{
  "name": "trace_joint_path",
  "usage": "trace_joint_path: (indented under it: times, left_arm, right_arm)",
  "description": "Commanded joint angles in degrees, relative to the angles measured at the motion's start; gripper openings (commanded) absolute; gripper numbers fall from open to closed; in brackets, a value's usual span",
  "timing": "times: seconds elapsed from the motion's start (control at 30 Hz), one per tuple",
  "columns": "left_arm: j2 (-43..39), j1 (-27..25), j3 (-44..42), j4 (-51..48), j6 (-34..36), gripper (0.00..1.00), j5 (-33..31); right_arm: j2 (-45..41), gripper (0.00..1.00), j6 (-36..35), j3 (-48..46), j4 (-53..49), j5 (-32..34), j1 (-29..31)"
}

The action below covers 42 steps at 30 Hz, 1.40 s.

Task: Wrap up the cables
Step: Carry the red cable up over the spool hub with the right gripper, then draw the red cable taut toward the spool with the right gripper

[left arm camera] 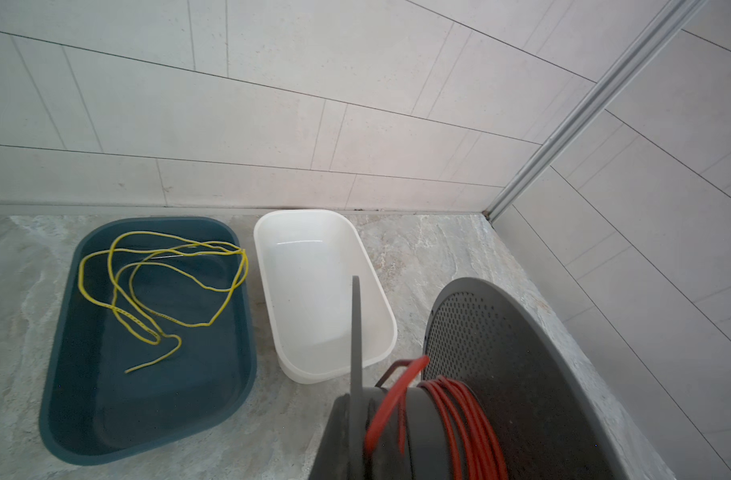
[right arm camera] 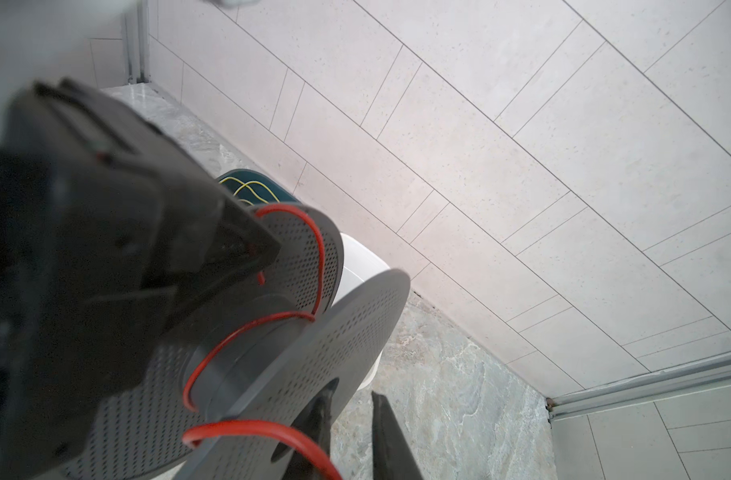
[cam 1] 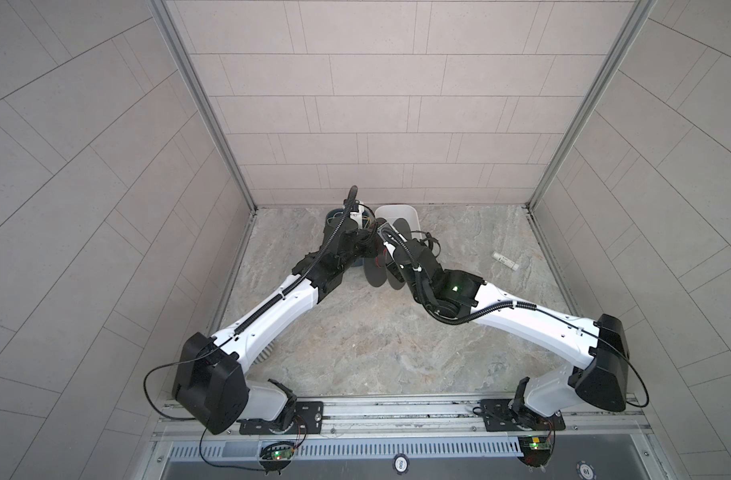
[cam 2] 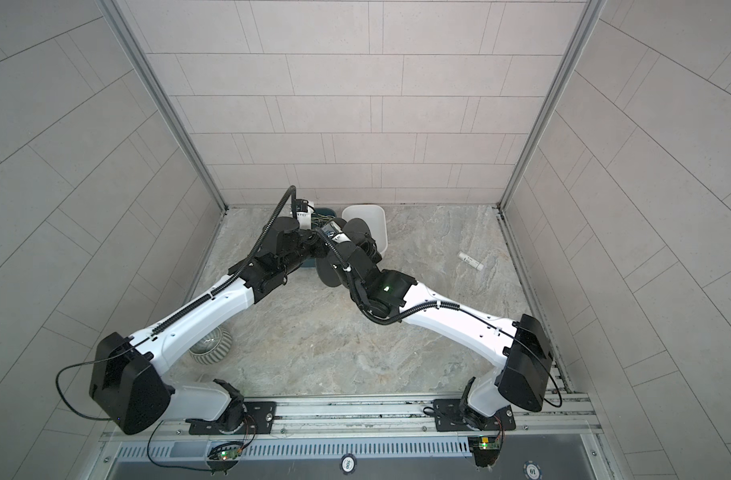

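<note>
The cables are one thin red-orange wire (left arm camera: pixel 467 415), wound in several turns round the hub of a grey spool (left arm camera: pixel 521 374) with perforated flanges. A loose loop of the cable (right arm camera: pixel 247 328) runs over the hub. My left gripper (left arm camera: pixel 355 399) is shut on the edge of one flange, and the right wrist view shows its tip (right arm camera: pixel 268 249) pinching there. My right gripper (right arm camera: pixel 349 405) is open a little beside the other flange. The cable's free end (right arm camera: pixel 272 428) curves across one finger (right arm camera: pixel 318 419) without being clamped. In both top views the arms hide most of the spool (cam 1: pixel 376 274) (cam 2: pixel 330 274).
A dark teal tray (left arm camera: pixel 148 415) holding a yellow wire (left arm camera: pixel 118 291) and an empty white tub (left arm camera: pixel 314 291) stand against the back wall behind the spool. A small white tube (cam 1: pixel 504 261) lies to the right. A striped bowl (cam 2: pixel 211 346) sits under the left arm.
</note>
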Motion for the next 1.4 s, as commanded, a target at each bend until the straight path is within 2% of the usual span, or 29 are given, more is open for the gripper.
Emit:
trace_joint_path:
  times: [0.0,0.27,0.5,0.73,0.97,1.37]
  left_arm:
    - [-0.27,-0.27,3.08,2.82,3.90,0.00,4.97]
    - [-0.21,-0.12,3.17,3.00,9.04,0.00,11.25]
    - [-1.09,0.39,0.87,7.04,9.10,0.00,14.33]
    - [-1.70,1.05,0.02,8.30,9.88,0.00,17.80]
    - [-1.53,2.98,-0.58,10.20,7.16,0.00,21.27]
    - [-1.52,4.51,-1.38,12.21,4.81,0.00,24.08]
  right_arm:
    - [-2.24,0.17,1.37,1.46,-1.66,-3.02,-2.07]
    - [-4.88,0.15,4.75,-0.44,-2.95,-14.77,-8.41]
    - [-8.20,0.15,8.30,-3.88,-2.78,-27.33,-15.05]
    - [-10.04,0.14,11.34,-7.26,-2.06,-30.87,-19.86]
    - [-11.76,0.13,13.72,-12.24,0.21,-32.58,-23.91]
    - [-14.43,0.08,15.86,-17.08,1.95,-36.41,-27.08]
